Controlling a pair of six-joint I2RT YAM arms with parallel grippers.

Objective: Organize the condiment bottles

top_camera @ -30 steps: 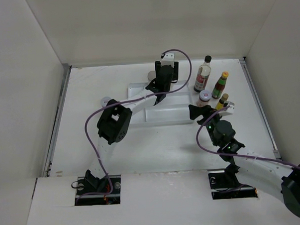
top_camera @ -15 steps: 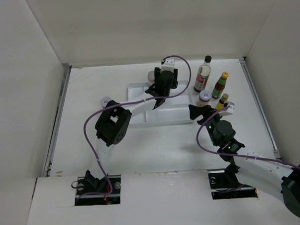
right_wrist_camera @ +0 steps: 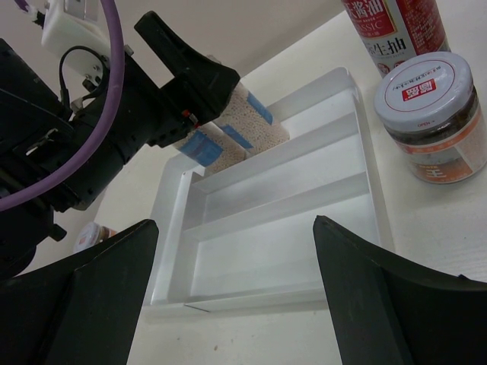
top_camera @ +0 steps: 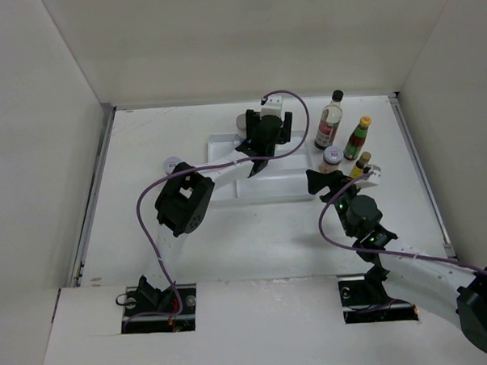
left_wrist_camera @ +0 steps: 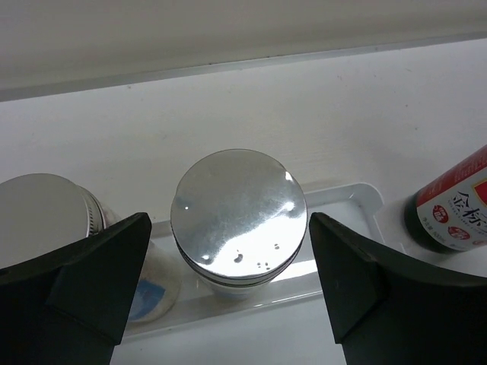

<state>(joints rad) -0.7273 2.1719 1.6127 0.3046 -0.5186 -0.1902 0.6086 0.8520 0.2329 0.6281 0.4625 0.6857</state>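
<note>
In the left wrist view a silver-lidded shaker [left_wrist_camera: 237, 214] stands in the far compartment of the white tray [left_wrist_camera: 358, 198], with a second shaker [left_wrist_camera: 42, 213] beside it on the left. My left gripper [left_wrist_camera: 228, 281] is open, its fingers either side of the middle shaker with a small gap to each. From above, the left gripper [top_camera: 262, 137] hangs over the tray's far edge. The black-capped bottle [top_camera: 330, 122], yellow-capped bottle [top_camera: 358, 137], pink-lidded jar [top_camera: 333, 155] and small yellow bottle [top_camera: 360, 164] stand right of the tray. My right gripper [right_wrist_camera: 236, 289] is open and empty at the tray's near right.
The divided tray [top_camera: 268, 188] lies mid-table, and its nearer compartments [right_wrist_camera: 289, 220] hold nothing. A small pink-topped container [top_camera: 171, 164] sits alone left of the tray. White walls enclose the table on three sides. The left arm's purple cable loops over the tray's left side.
The left gripper lowered slightly, then opened and let go of the shaker, which now stands in the tray. The right arm has not moved.
</note>
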